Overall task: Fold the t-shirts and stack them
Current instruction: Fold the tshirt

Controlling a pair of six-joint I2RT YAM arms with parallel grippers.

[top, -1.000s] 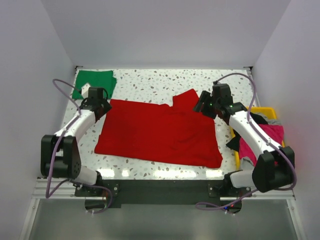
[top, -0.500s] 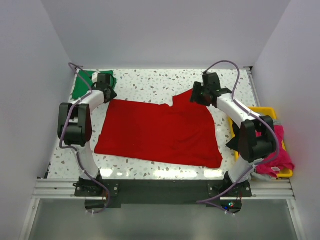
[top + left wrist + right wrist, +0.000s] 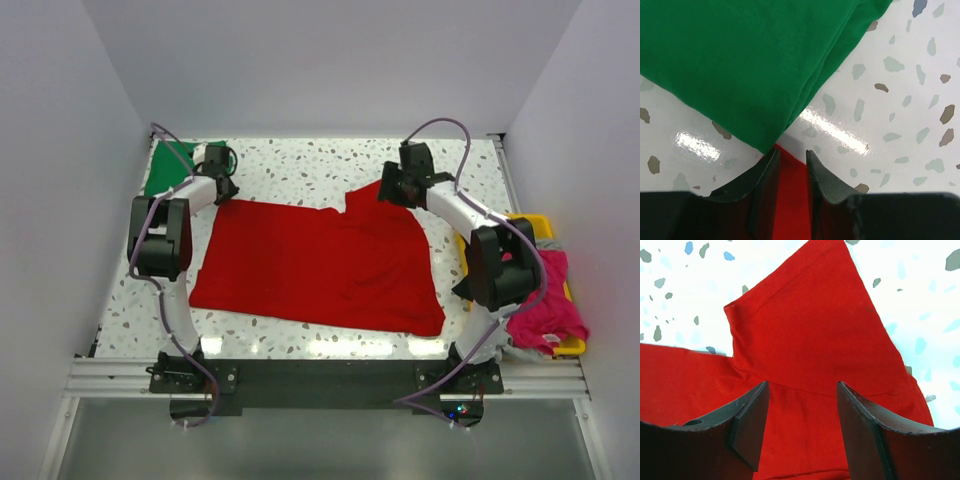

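The large red t-shirt (image 3: 320, 265) lies spread flat on the speckled table, one sleeve (image 3: 810, 325) sticking up at its back right. A folded green t-shirt (image 3: 170, 168) sits in the back left corner. My left gripper (image 3: 222, 190) is down at the red shirt's back left corner, right beside the green t-shirt (image 3: 740, 60). Its fingers (image 3: 791, 152) stand a narrow gap apart with the red corner (image 3: 790, 200) between them. My right gripper (image 3: 390, 190) hovers over the sleeve, partly open (image 3: 802, 385), gripping nothing.
A yellow tray (image 3: 530, 222) at the right edge holds a magenta garment (image 3: 545, 310) and dark cloth (image 3: 465, 285). White walls close in the table at the back and on both sides.
Both arms have stretched toward the back of the table. The left gripper reached the red shirt's back left corner and its jaws narrowed. The right gripper moved over the sleeve, still open.
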